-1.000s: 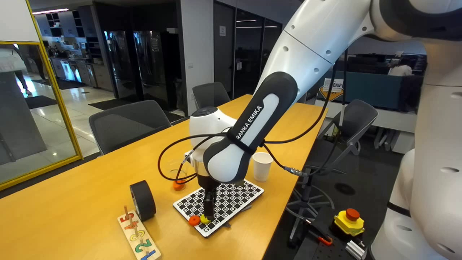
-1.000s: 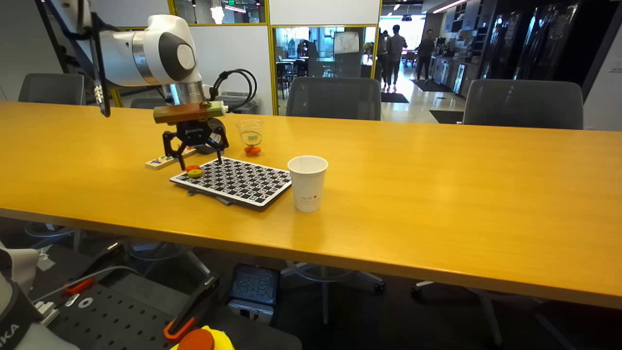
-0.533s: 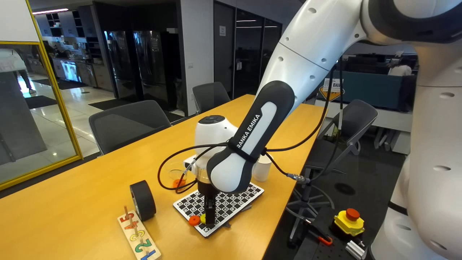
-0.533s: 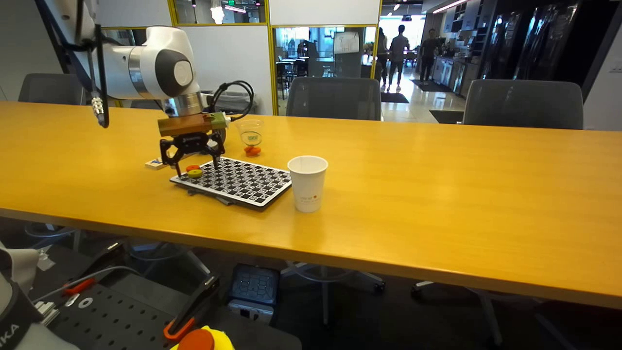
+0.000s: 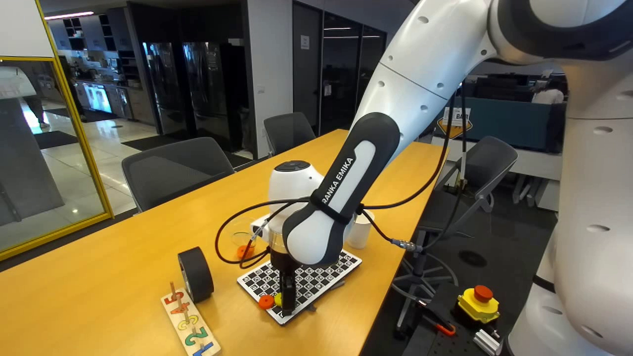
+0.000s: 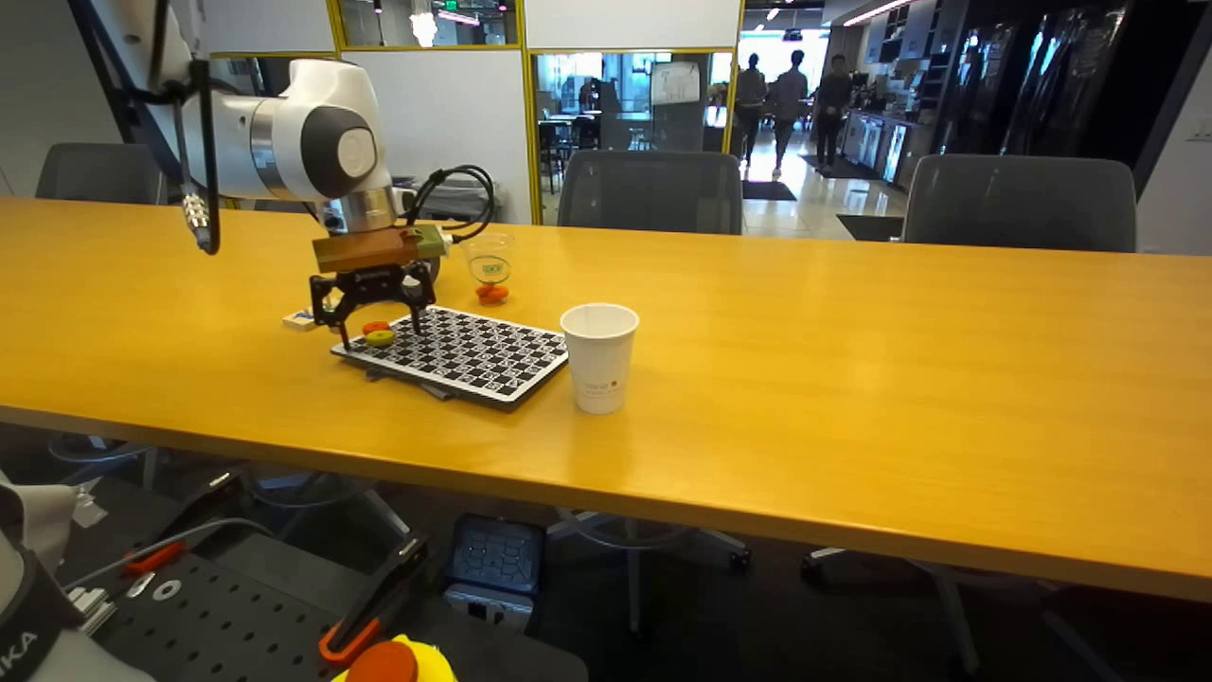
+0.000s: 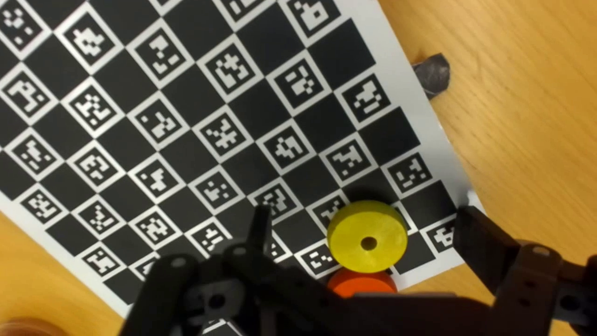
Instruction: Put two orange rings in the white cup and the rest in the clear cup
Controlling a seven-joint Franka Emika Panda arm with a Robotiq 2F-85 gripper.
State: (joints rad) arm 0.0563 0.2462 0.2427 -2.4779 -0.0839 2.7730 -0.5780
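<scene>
I see the black claw [image 6: 382, 338] spread wide, gripping nothing. Between its fingers [image 7: 480, 245] lies a thick yellow ring [image 7: 359, 226]; near the claw, a thick orange ring [image 7: 363, 283].

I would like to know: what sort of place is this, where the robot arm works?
Probably an office, perhaps its meeting area: mesh-backed chairs stand along a long wood-coloured table, and kitchen-like cabinets show in the background.
</scene>
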